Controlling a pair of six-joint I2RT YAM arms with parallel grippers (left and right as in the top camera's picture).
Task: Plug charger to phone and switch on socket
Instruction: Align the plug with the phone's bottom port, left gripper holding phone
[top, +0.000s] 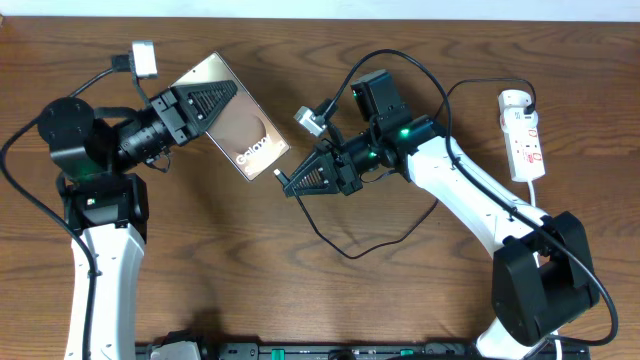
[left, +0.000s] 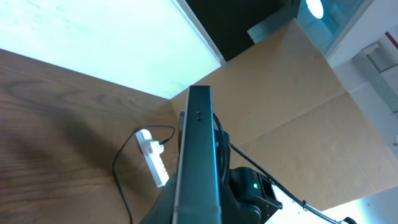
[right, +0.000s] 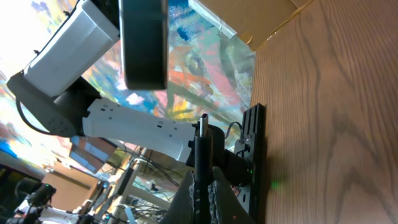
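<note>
My left gripper is shut on the phone, gripping the end away from the "Galaxy" lettering and holding it off the table. In the left wrist view the phone shows edge-on between the fingers. My right gripper is shut on the charger's small plug tip, which is still apart from the phone's lettered end. In the right wrist view the plug stands between the fingers and points past the dark phone end. The white socket lies at the far right; it also shows in the left wrist view.
The charger's thin black cable loops over the table below the right arm and runs up to the socket. A brown cardboard panel stands at the table's right end. A small grey camera block sits on the left wrist.
</note>
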